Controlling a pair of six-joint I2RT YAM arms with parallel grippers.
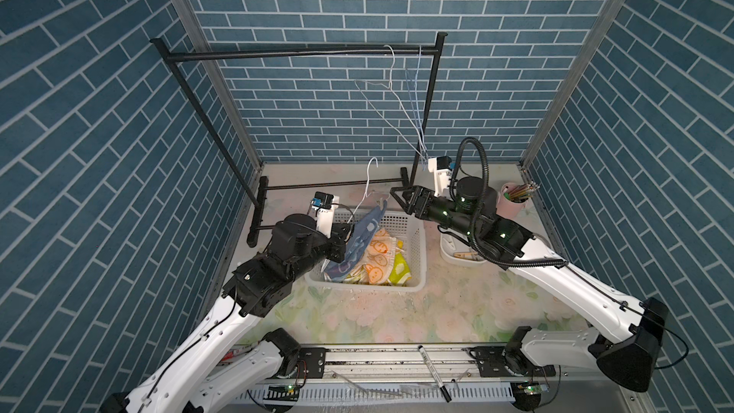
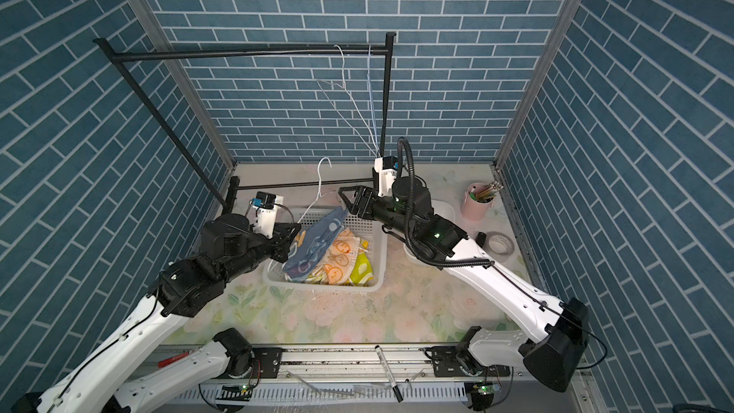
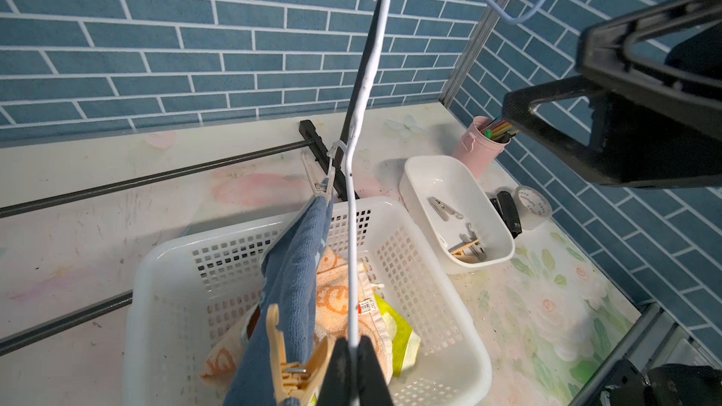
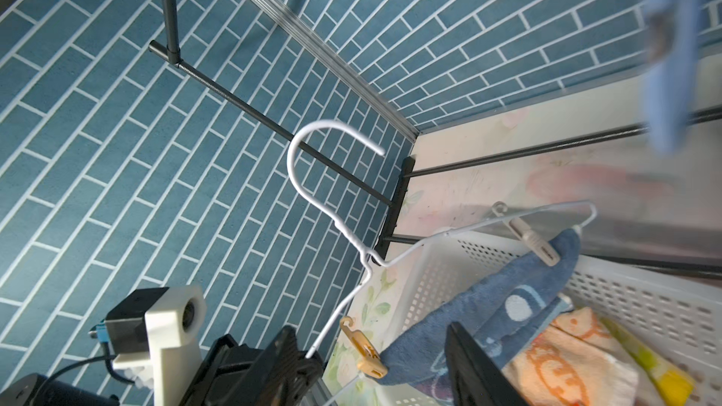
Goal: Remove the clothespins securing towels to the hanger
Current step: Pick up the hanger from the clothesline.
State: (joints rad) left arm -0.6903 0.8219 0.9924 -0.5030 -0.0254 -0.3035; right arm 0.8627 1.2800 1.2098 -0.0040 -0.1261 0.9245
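My left gripper (image 3: 353, 369) is shut on the shoulder wire of a white hanger (image 3: 361, 83), holding it tilted over the basket. A denim-blue towel (image 1: 365, 232) hangs from the hanger by two clothespins. The tan clothespin (image 3: 291, 361) sits right beside my left jaws. The pale clothespin (image 4: 533, 242) is at the hanger's far corner. My right gripper (image 1: 398, 201) stands open with nothing in it, close to that far corner but apart from it. An orange-cream towel (image 1: 379, 252) and a yellow-green towel (image 1: 399, 270) lie in the basket.
The white perforated basket (image 1: 421, 256) sits mid-table. To its right is a white tray (image 3: 414, 173) with several loose clothespins (image 3: 445, 208). Behind stand a pink pencil cup (image 1: 514, 202), a tape roll (image 2: 500, 246) and the black rack (image 1: 302, 51) with two bare hangers (image 1: 391, 85).
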